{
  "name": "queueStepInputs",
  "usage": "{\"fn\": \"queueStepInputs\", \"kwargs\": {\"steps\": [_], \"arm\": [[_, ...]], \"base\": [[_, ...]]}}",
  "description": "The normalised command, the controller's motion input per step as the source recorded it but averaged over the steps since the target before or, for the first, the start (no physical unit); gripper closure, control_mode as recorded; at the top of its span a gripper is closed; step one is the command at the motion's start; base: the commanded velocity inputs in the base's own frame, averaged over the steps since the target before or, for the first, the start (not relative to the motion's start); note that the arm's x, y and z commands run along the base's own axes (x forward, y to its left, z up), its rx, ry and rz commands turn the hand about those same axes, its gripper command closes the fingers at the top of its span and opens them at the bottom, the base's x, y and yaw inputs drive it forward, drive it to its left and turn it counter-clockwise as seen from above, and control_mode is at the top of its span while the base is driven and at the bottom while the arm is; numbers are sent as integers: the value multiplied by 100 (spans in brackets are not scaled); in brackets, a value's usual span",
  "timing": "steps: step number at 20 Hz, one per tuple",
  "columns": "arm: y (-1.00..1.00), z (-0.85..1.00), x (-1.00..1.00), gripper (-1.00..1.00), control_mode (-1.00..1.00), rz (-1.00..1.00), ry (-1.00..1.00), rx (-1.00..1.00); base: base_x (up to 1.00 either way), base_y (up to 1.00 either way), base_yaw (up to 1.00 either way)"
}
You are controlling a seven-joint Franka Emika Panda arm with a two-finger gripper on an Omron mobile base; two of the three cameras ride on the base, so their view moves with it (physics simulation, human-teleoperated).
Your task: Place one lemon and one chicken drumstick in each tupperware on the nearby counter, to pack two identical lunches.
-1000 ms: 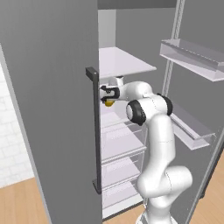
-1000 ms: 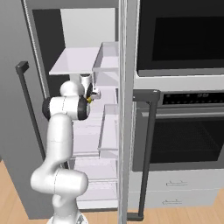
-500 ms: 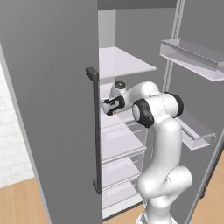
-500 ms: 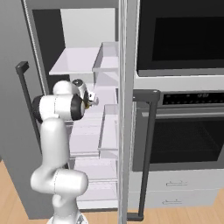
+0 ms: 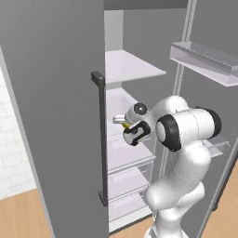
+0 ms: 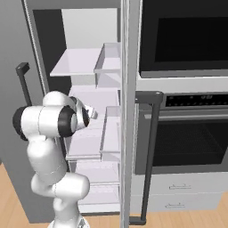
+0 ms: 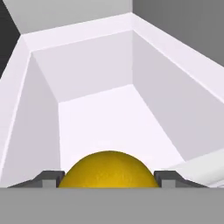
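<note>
A yellow lemon (image 7: 108, 169) sits between the two dark fingertips (image 7: 49, 178) of my gripper (image 7: 108, 180), which is shut on it. In the left base view the gripper (image 5: 123, 122) hangs just in front of the fridge's middle shelves, with a sliver of the lemon (image 5: 125, 125) showing beside the hand. In the right base view the hand (image 6: 92, 114) peeks out from behind the upper arm. Below the lemon lies a white fridge bin (image 7: 109, 109) with nothing in it. The chicken drumstick, the tupperware and the counter are out of view.
The grey fridge door (image 5: 51, 116) with its dark handle (image 5: 100, 139) stands open close on the left. White shelves (image 5: 132, 65) and drawers fill the fridge. The other door's bins (image 5: 204, 58) jut out on the right. A built-in oven (image 6: 187, 133) flanks the fridge.
The hand with the lemon has come down and back out from the shelf level, and the elbow has swung outward toward the base.
</note>
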Motion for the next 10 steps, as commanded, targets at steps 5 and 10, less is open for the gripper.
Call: {"fn": "queueStepInputs", "kwargs": {"steps": [5,10], "arm": [[-2,86,-100,100,-100,-7,0,1],[-18,88,-100,100,-100,-2,-2,1]], "base": [[0,0,0],[0,0,0]]}}
